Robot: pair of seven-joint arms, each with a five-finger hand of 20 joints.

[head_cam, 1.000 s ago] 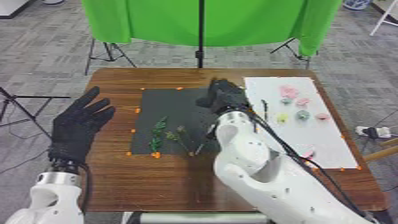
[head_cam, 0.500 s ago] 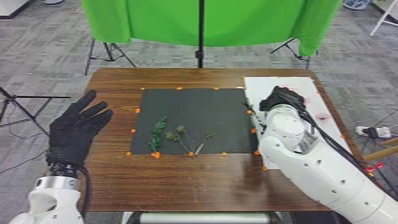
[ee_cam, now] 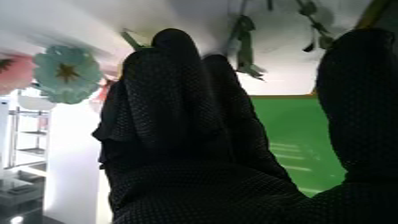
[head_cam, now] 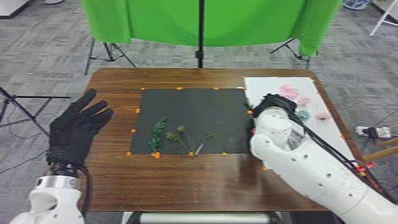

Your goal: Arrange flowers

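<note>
The left hand [head_cam: 76,131] rests over the table's left side with straight fingers, touching nothing. In the head view the right hand [head_cam: 276,103] is over the left part of the white sheet [head_cam: 332,147]. The right wrist view shows the right hand [ee_cam: 182,120] with partly curled fingers and the thumb apart, a leafy stem [ee_cam: 246,47] just beyond the fingertips. Pink flowers [head_cam: 289,91] and a teal flower [head_cam: 303,115] lie on the sheet; a teal flower [ee_cam: 67,74] is near the fingers. Green sprigs [head_cam: 157,135] and small stems [head_cam: 181,137] lie on the black sheet [head_cam: 195,107].
Orange bits of tape [head_cam: 179,88] mark the black sheet's edges. The brown table [head_cam: 200,185] extends in front of the sheets. A green cloth [head_cam: 213,25] hangs behind the table, with a black stand pole [head_cam: 201,57] before it.
The right hand has moved right from the black sheet to the white one, then slightly back left over the last half second. The left hand has shifted slightly.
</note>
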